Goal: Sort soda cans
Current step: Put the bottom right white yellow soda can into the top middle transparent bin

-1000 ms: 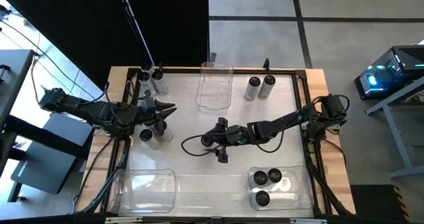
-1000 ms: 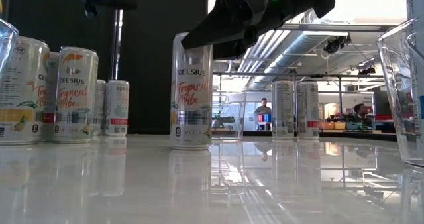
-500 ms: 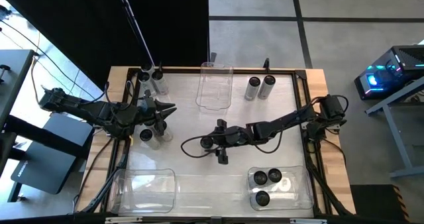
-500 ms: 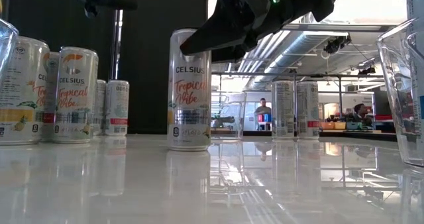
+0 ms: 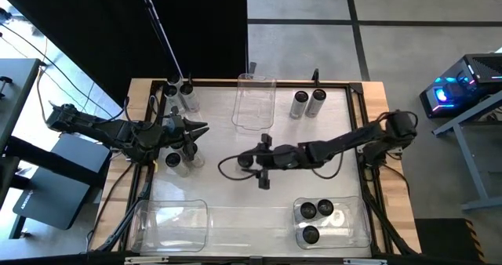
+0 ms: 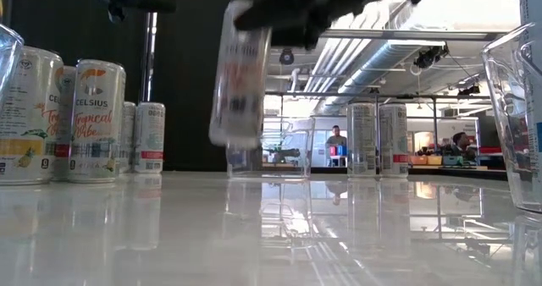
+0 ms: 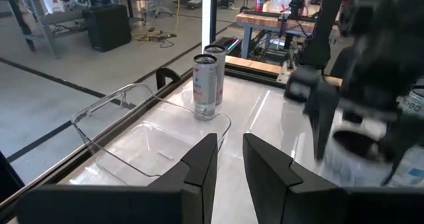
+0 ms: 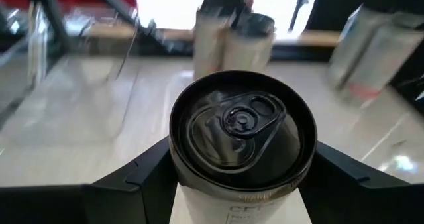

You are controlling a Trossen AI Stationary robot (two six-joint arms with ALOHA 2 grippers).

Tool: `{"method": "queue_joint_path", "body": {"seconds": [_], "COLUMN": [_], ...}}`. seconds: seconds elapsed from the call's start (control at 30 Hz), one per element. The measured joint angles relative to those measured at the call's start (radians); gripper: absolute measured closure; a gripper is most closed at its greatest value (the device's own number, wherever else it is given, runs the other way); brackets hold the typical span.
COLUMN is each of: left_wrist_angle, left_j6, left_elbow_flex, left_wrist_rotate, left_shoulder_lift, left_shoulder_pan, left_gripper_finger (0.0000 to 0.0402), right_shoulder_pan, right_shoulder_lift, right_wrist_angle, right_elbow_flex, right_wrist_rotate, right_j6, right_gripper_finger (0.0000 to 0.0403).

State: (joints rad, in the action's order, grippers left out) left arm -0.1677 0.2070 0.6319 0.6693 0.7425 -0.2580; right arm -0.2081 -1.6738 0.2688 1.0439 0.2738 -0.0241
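One soda can point(image 6: 240, 79), silver with a dark top point(image 8: 242, 128), hangs above the table's middle, and my right gripper point(image 5: 251, 160) is shut on it. Three more cans point(image 5: 179, 157) stand upright on their bases at the left, just beside my left gripper point(image 5: 201, 128). That gripper hovers still with a narrow gap between its fingers point(image 7: 199, 164) and nothing in it. Two cans point(image 5: 307, 103) stand at the far right and two point(image 5: 180, 94) at the far left. Three cans stand in the near right bin point(image 5: 357, 222). My right gripper pinches the can between its two fingers point(image 8: 142, 177), on opposite sides of its wall just below the top rim point(image 8: 192, 184). The fingers come nearly level from the table's right side. The can hangs lifted clear of the table, tilted, its base point(image 6: 230, 138) in the air.
An empty clear bin point(image 5: 169, 222) sits at the near left, another clear bin point(image 5: 255, 100) at the far middle. A raised wooden frame point(image 5: 369, 139) borders the table. Bare table lies between the bins.
My right gripper has gone up with the can. The can stood upright on the table a second ago, shifted slightly half a second ago, and now hangs tilted, clear of the surface.
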Motion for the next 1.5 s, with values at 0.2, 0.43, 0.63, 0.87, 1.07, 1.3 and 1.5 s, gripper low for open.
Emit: {"method": "queue_joint_path", "body": {"seconds": [0.2,0.43,0.63,0.87,1.07,1.3,1.5], "left_wrist_angle": [0.0,0.001,0.003,0.009,0.009,0.009,0.009], "left_j6": [0.0,0.0,-0.007,-0.008,-0.008,-0.008,-0.008], "left_elbow_flex": [0.0,0.0,0.0,0.0,0.0,0.0,0.0], "left_wrist_rotate": [0.0,-0.002,-0.001,0.0,0.0,0.008,0.01], "left_shoulder_lift": [0.0,0.0,0.0,0.0,0.0,0.0,0.0], "left_shoulder_pan": [0.0,0.0,0.001,0.002,0.002,0.002,0.002], "left_gripper_finger": [0.0336,0.0336,0.0336,0.0336,0.0336,0.0336,0.0336], "right_shoulder_pan": [0.02,0.169,0.359,0.47,0.479,0.46,0.448], "right_shoulder_lift": [0.161,0.327,0.318,0.179,0.066,-0.059,-0.145], "right_wrist_angle": [-0.018,-0.07,-0.053,-0.015,0.01,-0.054,-0.176], "right_elbow_flex": [0.0,0.001,0.002,0.002,0.003,0.111,0.186], "right_wrist_rotate": [0.078,0.114,0.006,-0.129,-0.118,-0.136,-0.144], "right_j6": [0.057,0.122,0.057,-0.032,-0.073,-0.084,-0.08], "right_gripper_finger": [0.0163,0.0163,0.0163,0.0163,0.0163,0.0163,0.0163]}}
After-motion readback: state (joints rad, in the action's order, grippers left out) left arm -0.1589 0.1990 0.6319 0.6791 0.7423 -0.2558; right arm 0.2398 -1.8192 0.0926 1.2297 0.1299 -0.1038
